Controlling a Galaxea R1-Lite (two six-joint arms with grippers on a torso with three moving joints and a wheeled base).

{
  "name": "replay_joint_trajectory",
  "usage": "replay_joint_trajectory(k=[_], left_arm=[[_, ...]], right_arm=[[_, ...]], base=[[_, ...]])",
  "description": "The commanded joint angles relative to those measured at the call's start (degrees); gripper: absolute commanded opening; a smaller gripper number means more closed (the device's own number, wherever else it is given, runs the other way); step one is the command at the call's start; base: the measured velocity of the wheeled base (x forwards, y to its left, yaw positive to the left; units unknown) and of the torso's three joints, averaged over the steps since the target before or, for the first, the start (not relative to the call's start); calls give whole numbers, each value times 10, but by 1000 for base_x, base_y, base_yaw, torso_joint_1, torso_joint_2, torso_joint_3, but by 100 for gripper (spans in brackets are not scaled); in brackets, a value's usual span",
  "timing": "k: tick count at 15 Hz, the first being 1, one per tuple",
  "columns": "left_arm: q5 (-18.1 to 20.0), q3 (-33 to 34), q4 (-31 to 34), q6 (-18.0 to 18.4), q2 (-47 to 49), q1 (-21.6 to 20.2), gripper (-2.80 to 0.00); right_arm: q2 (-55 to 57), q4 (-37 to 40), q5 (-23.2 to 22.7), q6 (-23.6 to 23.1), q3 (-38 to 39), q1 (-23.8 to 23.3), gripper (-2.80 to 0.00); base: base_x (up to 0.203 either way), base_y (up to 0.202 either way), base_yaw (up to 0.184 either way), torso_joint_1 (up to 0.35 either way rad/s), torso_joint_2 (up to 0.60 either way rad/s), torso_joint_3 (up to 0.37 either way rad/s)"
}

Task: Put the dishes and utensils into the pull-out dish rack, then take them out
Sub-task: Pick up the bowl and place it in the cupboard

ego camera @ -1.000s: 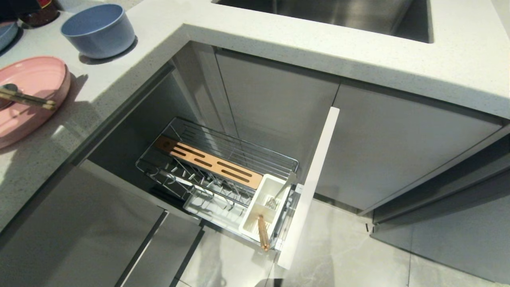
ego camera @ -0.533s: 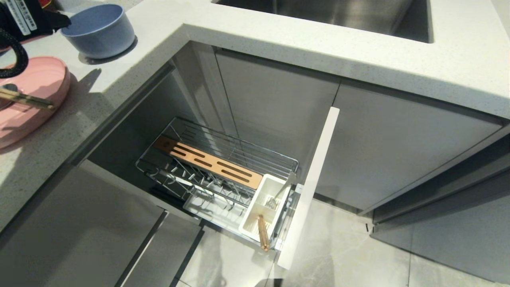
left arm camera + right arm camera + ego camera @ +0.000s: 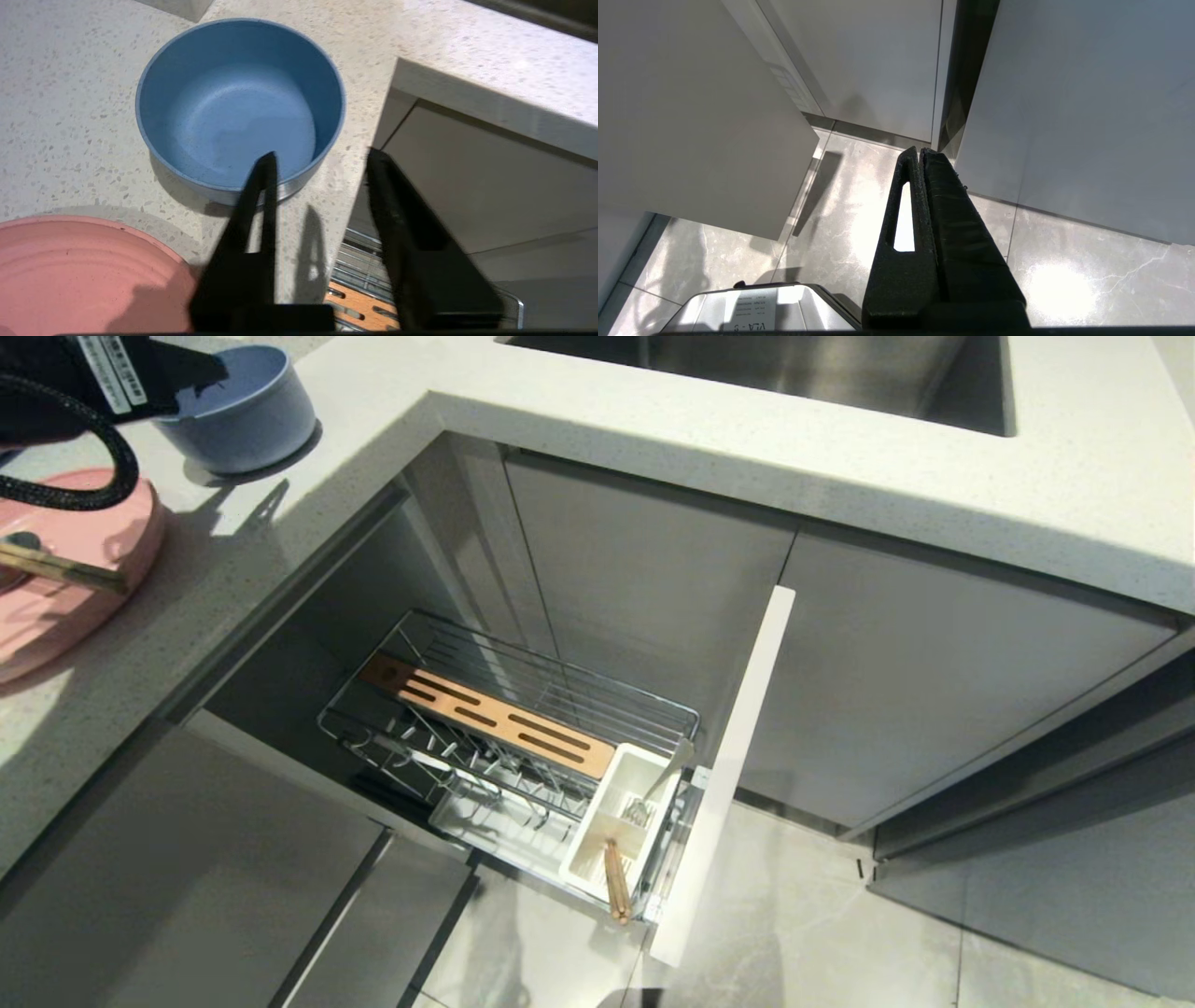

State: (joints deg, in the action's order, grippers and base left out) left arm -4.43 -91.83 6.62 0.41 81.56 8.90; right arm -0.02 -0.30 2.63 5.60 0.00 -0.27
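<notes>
The light-blue bowl (image 3: 250, 418) stands empty on the counter's corner, with the pink plate (image 3: 47, 593) beside it. My left arm (image 3: 84, 378) reaches in above both. The left gripper (image 3: 320, 161) is open and holds nothing. One finger (image 3: 264, 177) hangs over the bowl's (image 3: 238, 107) near rim, the other (image 3: 380, 177) is past the counter edge. Below, the pull-out dish rack (image 3: 560, 686) stands drawn out. Its white cutlery box (image 3: 597, 845) holds the chopsticks (image 3: 615, 889) and the spoon (image 3: 665, 777). My right gripper (image 3: 920, 150) is shut, low over the floor.
A thin yellowish stick (image 3: 65, 571) lies across the pink plate (image 3: 84, 275). A slotted wooden board (image 3: 495, 714) sits in the rack, behind the white front panel (image 3: 738, 756). A steel sink (image 3: 794, 373) is set in the counter at the back. Grey cabinet fronts flank the opening.
My left arm has come into the head view from the top left and moved right, over the blue bowl. Nothing in the rack has moved.
</notes>
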Motion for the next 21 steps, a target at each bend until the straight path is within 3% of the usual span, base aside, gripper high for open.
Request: replay_joint_trajectory(k=[1,3,6,13,17,21], left_arm=[[-16,4,-19,1,4,3,0],[-18,4,-21,5,12,16,0],[-23,-32,-21,66,39,27,0],[-44,-114,4,114,106,27,0],[-40,-160,74,118,131,27,0],[-41,-192,77,118,147,34,0]], right_arm=[[-2,0,0,0,0,0,-280],[-2,0,0,0,0,0,-280],[-2,0,0,0,0,0,-280],[-2,0,0,0,0,0,-280],[-2,0,0,0,0,0,-280],[-2,0,0,0,0,0,-280]], base=[[0,0,0,0,0,0],[0,0,0,0,0,0],[0,0,0,0,0,0],[0,0,0,0,0,0],[0,0,0,0,0,0],[0,0,0,0,0,0]])
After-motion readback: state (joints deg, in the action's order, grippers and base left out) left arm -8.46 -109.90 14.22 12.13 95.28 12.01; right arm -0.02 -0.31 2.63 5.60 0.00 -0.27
